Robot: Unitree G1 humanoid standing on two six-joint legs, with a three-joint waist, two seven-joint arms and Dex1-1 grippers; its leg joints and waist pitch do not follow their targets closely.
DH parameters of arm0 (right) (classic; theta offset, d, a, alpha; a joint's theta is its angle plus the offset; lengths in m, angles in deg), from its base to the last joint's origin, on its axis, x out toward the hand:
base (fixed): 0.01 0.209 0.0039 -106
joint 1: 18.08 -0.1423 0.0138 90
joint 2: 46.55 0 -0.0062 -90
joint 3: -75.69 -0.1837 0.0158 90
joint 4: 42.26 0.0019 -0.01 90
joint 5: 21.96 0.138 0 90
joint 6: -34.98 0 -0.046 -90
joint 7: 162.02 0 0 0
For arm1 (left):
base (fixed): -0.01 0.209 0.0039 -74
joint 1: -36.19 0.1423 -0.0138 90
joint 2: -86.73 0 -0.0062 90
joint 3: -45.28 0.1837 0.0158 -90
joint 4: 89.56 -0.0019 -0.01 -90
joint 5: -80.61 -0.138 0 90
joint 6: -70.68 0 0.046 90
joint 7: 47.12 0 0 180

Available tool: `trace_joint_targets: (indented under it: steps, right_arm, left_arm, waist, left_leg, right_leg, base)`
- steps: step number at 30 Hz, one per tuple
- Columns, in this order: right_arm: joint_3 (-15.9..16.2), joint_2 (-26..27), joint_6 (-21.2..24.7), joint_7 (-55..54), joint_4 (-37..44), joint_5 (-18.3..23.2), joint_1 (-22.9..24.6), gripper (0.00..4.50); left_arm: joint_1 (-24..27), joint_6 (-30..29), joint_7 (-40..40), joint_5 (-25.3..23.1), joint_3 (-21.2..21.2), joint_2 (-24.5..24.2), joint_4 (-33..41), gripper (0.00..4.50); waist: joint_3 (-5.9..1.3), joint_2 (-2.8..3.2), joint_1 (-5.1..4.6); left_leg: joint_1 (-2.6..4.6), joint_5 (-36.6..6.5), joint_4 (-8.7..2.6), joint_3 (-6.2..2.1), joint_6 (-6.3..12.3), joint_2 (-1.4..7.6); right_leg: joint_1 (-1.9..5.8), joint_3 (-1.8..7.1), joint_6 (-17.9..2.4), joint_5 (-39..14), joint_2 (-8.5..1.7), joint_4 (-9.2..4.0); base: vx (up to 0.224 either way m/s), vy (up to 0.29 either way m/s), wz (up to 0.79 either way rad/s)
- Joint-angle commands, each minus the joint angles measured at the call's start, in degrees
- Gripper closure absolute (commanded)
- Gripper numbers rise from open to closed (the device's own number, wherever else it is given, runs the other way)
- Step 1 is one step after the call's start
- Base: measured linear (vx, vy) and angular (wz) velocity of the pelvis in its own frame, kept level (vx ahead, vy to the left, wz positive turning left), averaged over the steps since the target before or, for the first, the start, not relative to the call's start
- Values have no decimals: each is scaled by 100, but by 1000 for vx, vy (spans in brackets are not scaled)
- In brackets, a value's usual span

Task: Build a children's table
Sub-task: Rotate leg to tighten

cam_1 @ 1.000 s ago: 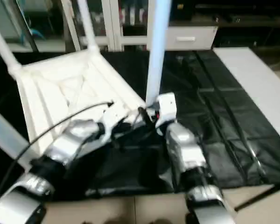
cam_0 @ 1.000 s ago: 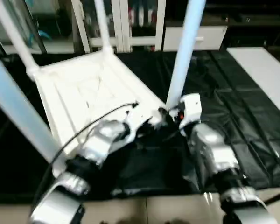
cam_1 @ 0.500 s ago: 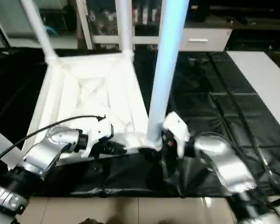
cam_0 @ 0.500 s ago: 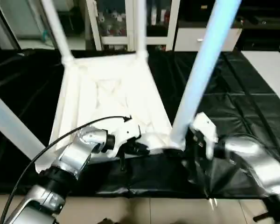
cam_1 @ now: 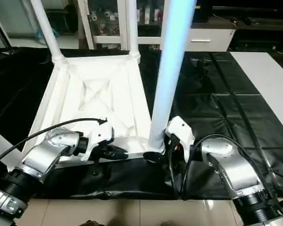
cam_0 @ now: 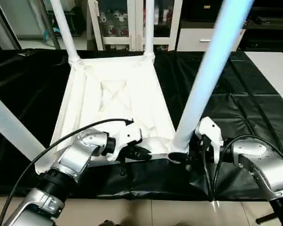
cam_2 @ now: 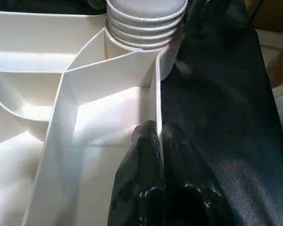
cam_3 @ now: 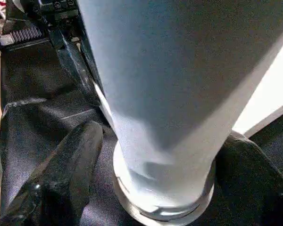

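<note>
Children's table (cam_0: 114, 99) lies upside down, legs up; no readable writing.

A lab or workshop: black-covered work surface (cam_0: 254, 117), glass-door cabinet (cam_0: 118, 23) (cluttered shelves), tiled floor (cam_0: 155, 214).

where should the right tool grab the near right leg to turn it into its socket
Probably low on the near right leg, just above the corner socket, from the robot's side. The right tool already straddles it there; the round shaft is thickest at its base, which should give firmer purchase for twisting.
</note>
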Motion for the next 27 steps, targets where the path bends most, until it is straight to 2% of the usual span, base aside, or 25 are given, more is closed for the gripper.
trace_joint_targets:
  steps: [1, 9, 16, 18, 19, 21, 22, 23, 24, 25, 26, 27]
  right_arm:
    - [101, 24, 16, 139, 51, 57, 4, 115]
    - [121, 26, -6, 175, 50, 19, 51, 177]
    - [132, 54, -25, 142, -2, -20, 59, 185]
    - [108, 163, -51, -67, -106, -102, 28, 185]
    - [10, 423, -95, -666, -433, -325, -119, 185]
    - [-43, 552, -116, -963, -595, -429, -193, 186]
    - [-133, 773, -129, -1393, -818, -525, -299, 186]
    - [-269, 1081, -72, -1890, -1090, -554, -439, 187]
    - [-326, 1255, -85, -2176, -1246, -592, -523, 187]
    - [-336, 1286, -87, -2228, -1274, -599, -539, 187]
    - [-407, 1488, -100, -2546, -1458, -622, -640, 187]
    - [-464, 1628, -98, -2756, -1586, -619, -711, 187]
  left_arm:
    - [0, -30, 96, 84, 78, 29, 187, 450]
    - [2, -14, 113, 69, 86, 9, 171, 450]
    - [30, -15, 139, 70, 85, -28, 170, 450]
    - [29, -34, 96, 68, 71, -7, 160, 450]
    - [-21, -159, -129, 37, 11, 100, 54, 450]
    - [-53, -212, -248, 17, -19, 160, -12, 450]
    - [-131, -184, -451, -31, -55, 277, -173, 450]
    - [-254, -172, -767, -85, -122, 468, -405, 450]
    - [-334, -179, -959, -107, -161, 593, -536, 450]
    - [-349, -180, -993, -111, -167, 616, -559, 450]
    - [-450, -207, -1234, -138, -212, 768, -715, 450]
    - [-521, -230, -1407, -163, -241, 871, -825, 450]
  waist:
    - [-345, -65, -24]
    - [-356, -48, -19]
    - [-364, -43, -19]
    - [-363, -42, -25]
    - [-361, -37, -39]
    - [-322, -47, -80]
    - [-311, -53, -107]
    - [-279, -49, -156]
    - [-268, -51, -190]
    - [-289, -45, -247]
    - [-294, -60, -279]
    - [-291, -44, -301]
  left_leg:
    - [115, -754, -472, -128, 449, 312]
    - [119, -682, -457, -126, 483, 308]
    - [119, -654, -448, -127, 492, 306]
    - [115, -643, -447, -125, 500, 304]
    - [109, -640, -446, -121, 481, 304]
    - [97, -896, -477, -123, 345, 279]
    - [104, -1170, -500, -140, 213, 275]
    - [128, -1509, -518, -144, 74, 264]
    - [140, -1677, -524, -152, -10, 253]
    - [160, -1857, -521, -176, -139, 242]
    - [116, -1821, -543, -204, -151, 246]
    - [117, -1828, -543, -195, -144, 245]
  right_leg:
    - [258, 196, -1553, -549, -271, -345]
    - [268, 189, -1603, -393, -267, -328]
    - [276, 186, -1638, -314, -268, -315]
    - [275, 186, -1645, -307, -264, -313]
    - [265, 188, -1659, -330, -271, -310]
    - [251, 180, -1602, -722, -253, -361]
    - [263, 176, -1487, -1169, -259, -391]
    - [223, 180, -1378, -1665, -257, -446]
    - [212, 172, -1319, -1930, -250, -471]
    - [201, 168, -1187, -2223, -255, -492]
    - [239, 168, -1107, -2183, -259, -494]
    - [204, 178, -1112, -2140, -256, -498]
  base:
    - [0, 0, 0]
    - [0, 0, 0]
    - [0, 0, 0]
    - [0, 0, 0]
    - [0, 0, 0]
    - [0, 0, 0]
    - [0, 0, 0]
    - [0, 0, 0]
    - [0, 0, 0]
    - [0, 0, 0]
    - [0, 0, 0]
    - [0, 0, 0]
